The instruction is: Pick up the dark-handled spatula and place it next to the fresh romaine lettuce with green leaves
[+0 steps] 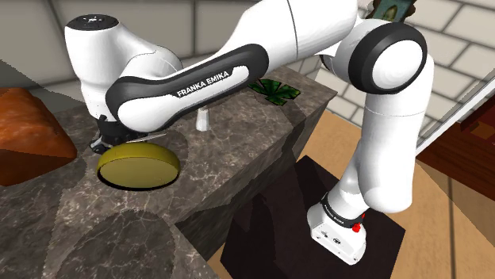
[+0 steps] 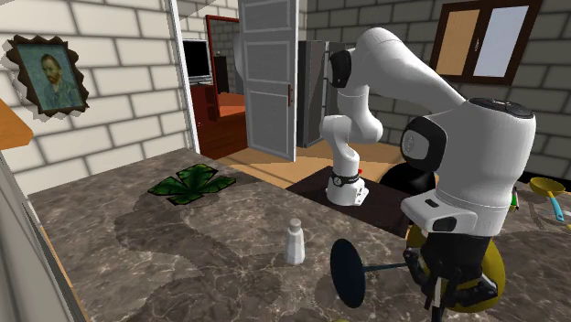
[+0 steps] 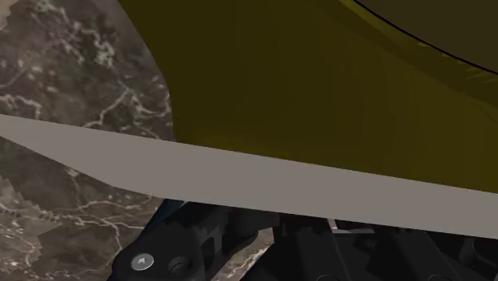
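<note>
The spatula has a dark round blade (image 2: 348, 272) standing on edge just above the marble counter (image 2: 137, 247), and its thin handle (image 2: 389, 267) runs level into my gripper (image 2: 446, 291). The gripper is shut on that handle. In the wrist view the handle (image 3: 239, 172) crosses as a pale grey bar right in front of the hand. The romaine lettuce (image 2: 192, 183) lies flat with green leaves spread, far across the counter from the gripper. In the shoulder view the lettuce (image 1: 274, 89) sits near the counter's far corner, and the gripper (image 1: 103, 143) is low at the left.
A flat olive-yellow round object (image 1: 137, 165) lies right beside the gripper. A small white shaker (image 2: 295, 242) stands between the spatula and the lettuce. A brown lump (image 1: 24, 135) sits at the shoulder view's left. The counter edge (image 1: 238, 178) drops to the floor.
</note>
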Controlling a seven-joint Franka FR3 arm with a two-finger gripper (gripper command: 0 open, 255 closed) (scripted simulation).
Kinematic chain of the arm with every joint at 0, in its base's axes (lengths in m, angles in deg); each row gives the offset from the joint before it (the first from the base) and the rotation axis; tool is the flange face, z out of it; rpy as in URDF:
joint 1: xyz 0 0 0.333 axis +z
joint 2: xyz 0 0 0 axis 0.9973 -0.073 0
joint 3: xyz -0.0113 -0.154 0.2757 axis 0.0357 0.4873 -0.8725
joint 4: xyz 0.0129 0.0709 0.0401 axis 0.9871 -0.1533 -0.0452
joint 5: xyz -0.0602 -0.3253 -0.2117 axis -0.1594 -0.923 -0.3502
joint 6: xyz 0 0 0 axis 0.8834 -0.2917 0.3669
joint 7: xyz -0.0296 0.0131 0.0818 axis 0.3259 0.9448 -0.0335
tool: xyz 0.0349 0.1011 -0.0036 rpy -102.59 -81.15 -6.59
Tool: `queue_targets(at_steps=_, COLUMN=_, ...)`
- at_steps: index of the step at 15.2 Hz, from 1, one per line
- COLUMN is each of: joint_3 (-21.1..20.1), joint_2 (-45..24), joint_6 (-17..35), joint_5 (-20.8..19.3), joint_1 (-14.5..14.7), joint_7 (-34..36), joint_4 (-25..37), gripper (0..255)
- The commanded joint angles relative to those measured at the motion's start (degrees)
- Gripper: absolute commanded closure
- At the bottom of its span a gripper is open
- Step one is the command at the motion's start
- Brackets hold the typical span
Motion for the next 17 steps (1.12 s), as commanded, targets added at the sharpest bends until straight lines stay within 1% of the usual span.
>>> queue_targets(at_steps=1, joint_3=-0.04, joint_2=-1.61, joint_6=0.11, joint_5=-0.06, joint_1=0.44, joint_7=0.34, joint_4=-1.46, gripper=255)
queue_targets(at_steps=9, joint_3=0.10, joint_2=-1.82, joint_6=0.51, joint_5=-0.14, joint_1=0.54, joint_7=0.41, joint_4=-1.65, gripper=255)
queue_targets(at_steps=10, joint_3=0.02, joint_2=-1.94, joint_6=-0.01, joint_5=-0.15, joint_1=0.82, joint_7=0.65, joint_4=-1.04, gripper=0)
queue_targets(at_steps=15, joint_3=0.10, joint_2=-1.82, joint_6=0.52, joint_5=-0.14, joint_1=0.54, joint_7=0.41, joint_4=-1.65, gripper=0)
queue_targets(at_steps=17, joint_3=-0.42, joint_2=0.02, joint_6=-2.44, joint_5=0.82, joint_1=0.31, joint_7=-0.19, joint_4=-0.39, gripper=0)
